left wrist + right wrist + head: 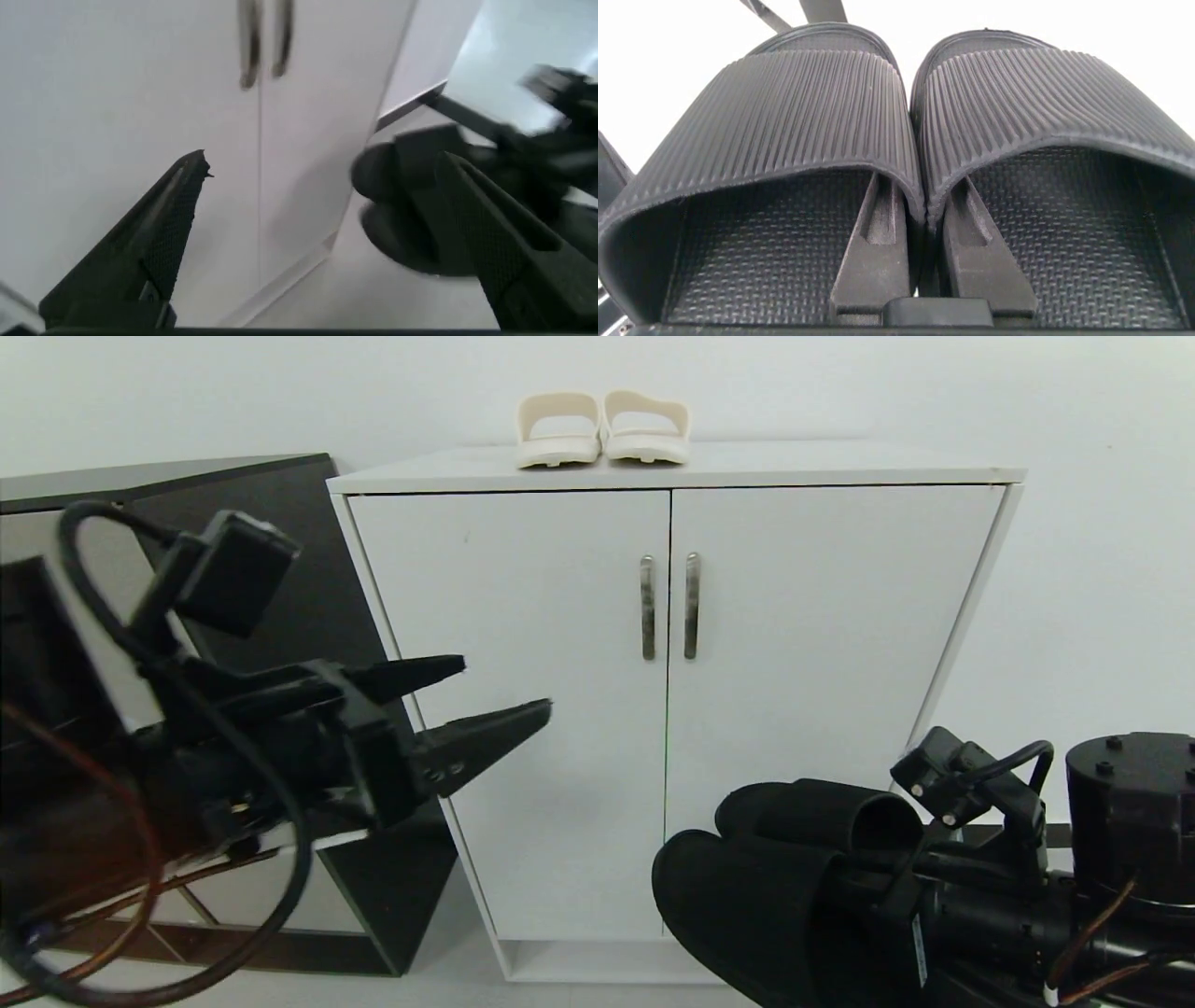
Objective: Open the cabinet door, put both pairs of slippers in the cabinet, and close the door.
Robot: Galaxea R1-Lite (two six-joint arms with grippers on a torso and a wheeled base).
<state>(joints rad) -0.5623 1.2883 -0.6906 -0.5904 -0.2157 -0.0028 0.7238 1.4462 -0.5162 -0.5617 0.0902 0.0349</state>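
Observation:
A white cabinet (523,709) stands before me with both doors shut; its two metal handles (668,607) meet at the middle. A cream pair of slippers (602,427) rests on the cabinet top at the back. My left gripper (507,686) hangs open and empty in front of the left door, below and left of the handles (264,42). My right gripper (920,196) is shut on the black pair of slippers (822,112), pinching their two inner walls together. That black pair (775,877) is held low in front of the right door.
A black unit (280,523) with light grey panels stands against the cabinet's left side. A pale wall runs behind, and pale floor (467,985) shows under the cabinet's front.

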